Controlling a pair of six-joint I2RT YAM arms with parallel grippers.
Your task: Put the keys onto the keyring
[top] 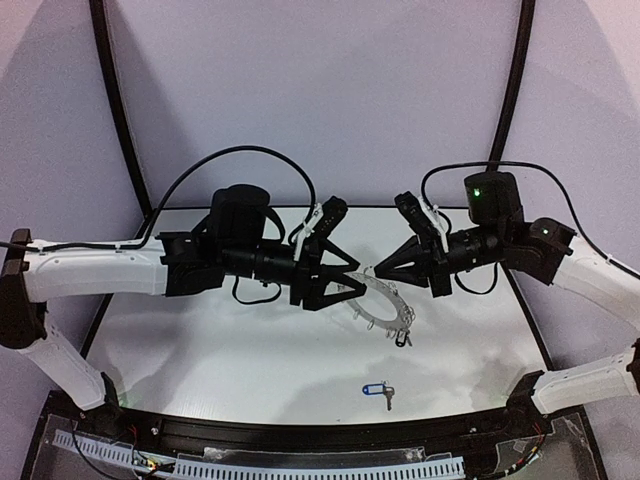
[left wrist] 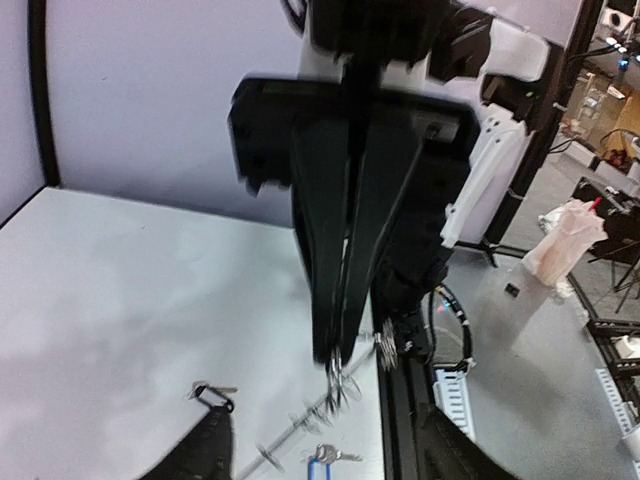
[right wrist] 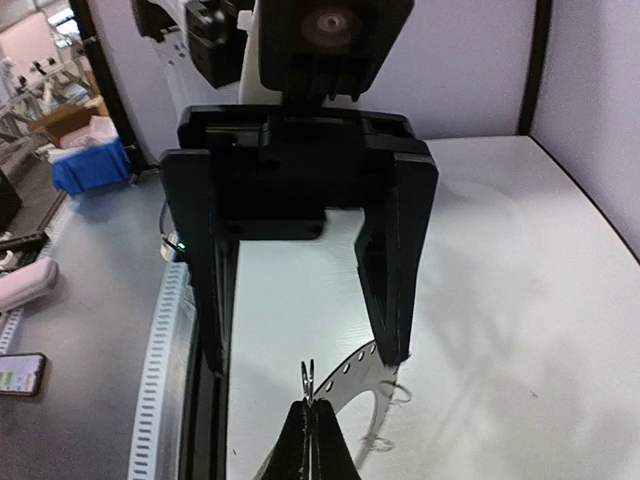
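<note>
White table (right wrist: 500, 250); right tool (right wrist: 309, 410) pinches keyring (right wrist: 345, 378); its wrist view shows left tool (right wrist: 305, 360) agape

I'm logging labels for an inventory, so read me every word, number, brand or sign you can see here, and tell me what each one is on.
Readable text: none in any view.
Blue key tag on the table: too small to tell whether anything is written on it.
Phone at the left edge of the right wrist view: the screen shows something, but it is too small and blurred to read.
</note>
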